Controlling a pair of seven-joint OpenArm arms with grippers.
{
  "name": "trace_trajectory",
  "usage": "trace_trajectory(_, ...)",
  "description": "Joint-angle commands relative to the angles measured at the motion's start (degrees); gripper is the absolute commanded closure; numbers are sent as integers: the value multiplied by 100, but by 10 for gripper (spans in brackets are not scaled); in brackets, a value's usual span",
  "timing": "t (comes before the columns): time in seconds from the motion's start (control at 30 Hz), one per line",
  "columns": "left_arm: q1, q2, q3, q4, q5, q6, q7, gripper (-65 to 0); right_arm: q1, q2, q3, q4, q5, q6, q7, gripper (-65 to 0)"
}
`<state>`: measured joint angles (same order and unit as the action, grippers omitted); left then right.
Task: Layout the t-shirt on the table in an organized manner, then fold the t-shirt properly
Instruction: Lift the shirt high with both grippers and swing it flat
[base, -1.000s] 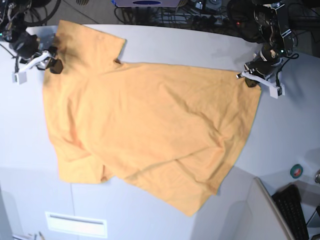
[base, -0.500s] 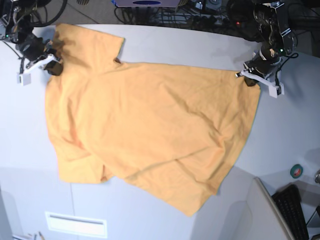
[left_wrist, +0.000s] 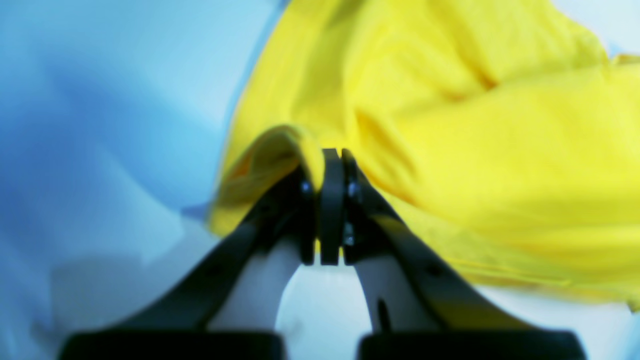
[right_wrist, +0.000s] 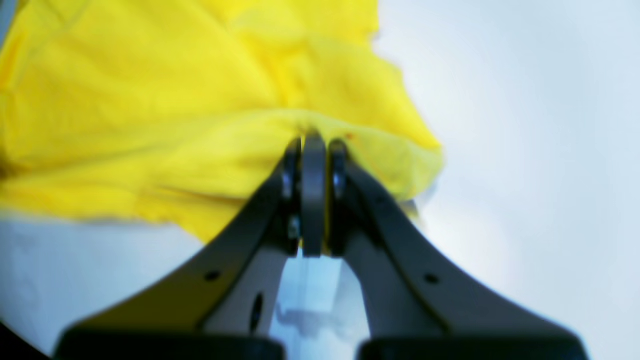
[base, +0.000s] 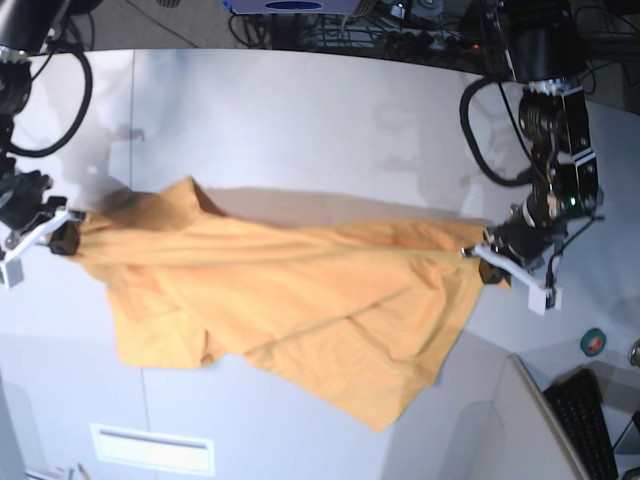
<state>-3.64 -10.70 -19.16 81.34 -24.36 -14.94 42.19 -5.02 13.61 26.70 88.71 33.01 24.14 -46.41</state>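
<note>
Shirt (base: 280, 300) edge folded forward, pinched at both ends by closed left gripper (base: 492, 262) and right gripper (base: 62, 236); bare table (base: 300, 120) behind.

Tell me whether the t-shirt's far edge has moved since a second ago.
Yes. In the base view the t-shirt's far edge has come toward the table's near side, baring the tabletop it covered by the far rim.

The orange-yellow t-shirt (base: 290, 300) lies rumpled across the middle of the white-grey surface (base: 300, 120). Its far edge is folded toward the near edge, and its lower part spreads flat.
</note>
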Motion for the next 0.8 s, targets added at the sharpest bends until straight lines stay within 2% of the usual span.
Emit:
trace_trajectory(0.0,-405,-69,-14,-24,-65,-31,-48,0,339,156,-2,101,123,8,162,0)
trace_trajectory(0.13,-1618,-77,223,-771,-65,-31,119,0,1271,411,-10,-321,114,-265,-84,0)
trace_trajectory(0.3,-3043,-130,997,-2046,-65,-31,66,0,2273,727,-19,-1086,114,-309,-49,0)
trace_trajectory(0.4,-3851,-95,1331,-2714,-65,-31,-321,0,2880,956,-19,-1420,114,-309,-49,0)
trace_trajectory(0.47,-4370,11,1569,-2987,-65,144,-540,0,3222,1132,-19,-1464,114,-300,-49,0)
trace_trajectory(0.57,-5109,107,1920,-3066,-118,593,-619,0,3759,1457,-10,-1376,140,-273,-49,0)
trace_trajectory(0.67,-5583,178,1973,-2705,-118,646,-593,0,3987,1694,25,-831,167,-273,-66,0)
trace_trajectory(0.77,-5504,186,1806,-1870,-127,646,-365,0,3776,1861,69,136,167,-265,-102,0)
